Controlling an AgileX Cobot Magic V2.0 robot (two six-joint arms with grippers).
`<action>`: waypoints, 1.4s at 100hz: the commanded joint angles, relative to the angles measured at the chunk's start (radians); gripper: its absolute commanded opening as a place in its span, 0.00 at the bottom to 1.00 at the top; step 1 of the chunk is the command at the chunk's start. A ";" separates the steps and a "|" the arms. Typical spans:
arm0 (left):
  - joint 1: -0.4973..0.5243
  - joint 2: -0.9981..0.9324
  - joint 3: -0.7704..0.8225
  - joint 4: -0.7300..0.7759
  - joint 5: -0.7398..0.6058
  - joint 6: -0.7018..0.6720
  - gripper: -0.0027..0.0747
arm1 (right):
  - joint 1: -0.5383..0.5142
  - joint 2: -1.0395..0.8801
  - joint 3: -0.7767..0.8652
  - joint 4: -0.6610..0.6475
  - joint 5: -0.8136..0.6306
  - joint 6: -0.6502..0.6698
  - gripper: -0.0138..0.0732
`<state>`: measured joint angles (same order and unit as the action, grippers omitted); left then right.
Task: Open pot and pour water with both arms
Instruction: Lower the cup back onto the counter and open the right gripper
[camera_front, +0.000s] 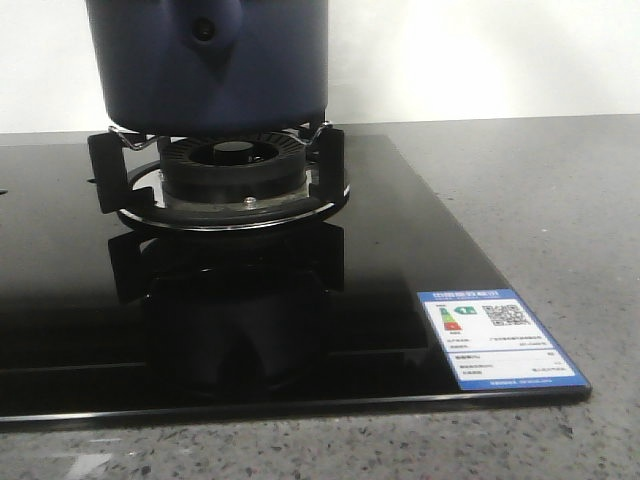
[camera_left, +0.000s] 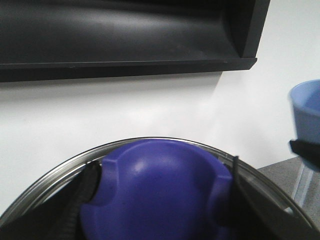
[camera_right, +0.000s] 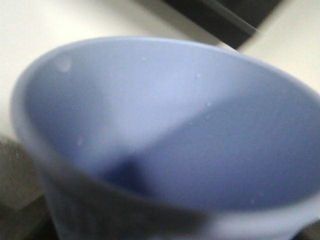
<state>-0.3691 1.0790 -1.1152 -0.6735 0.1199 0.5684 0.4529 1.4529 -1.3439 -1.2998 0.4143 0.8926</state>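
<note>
The dark navy pot (camera_front: 150, 75) stands on the gas burner (camera_front: 235, 165); its handle mount with a screw hole (camera_front: 205, 30) faces me and its top is cut off in the front view. In the left wrist view my left gripper (camera_left: 162, 175) has a black finger on each side of the blue lid knob (camera_left: 160, 195), above the lid's metal rim (camera_left: 47, 182). I cannot tell if the lid is raised. A light blue cup (camera_right: 175, 125) fills the right wrist view and hides the right fingers. In the left wrist view a black finger (camera_left: 305, 150) grips the cup (camera_left: 307, 107).
The burner sits on a black glass cooktop (camera_front: 400, 260) with an energy label (camera_front: 497, 338) at its front right corner. Grey speckled counter (camera_front: 560, 200) lies to the right. A black range hood (camera_left: 125, 35) hangs on the white wall behind the pot.
</note>
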 joint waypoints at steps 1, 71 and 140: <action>0.003 -0.025 -0.036 -0.007 -0.085 -0.006 0.50 | -0.053 -0.085 0.003 -0.001 -0.099 0.134 0.51; 0.003 -0.025 -0.036 -0.007 -0.079 -0.006 0.50 | -0.592 -0.208 0.474 0.016 -0.836 0.316 0.42; 0.003 -0.023 -0.036 -0.007 -0.078 -0.006 0.50 | -0.700 0.084 0.510 0.019 -1.012 0.220 0.65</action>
<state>-0.3691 1.0790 -1.1152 -0.6735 0.1300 0.5684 -0.2399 1.5502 -0.8115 -1.3140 -0.5320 1.1443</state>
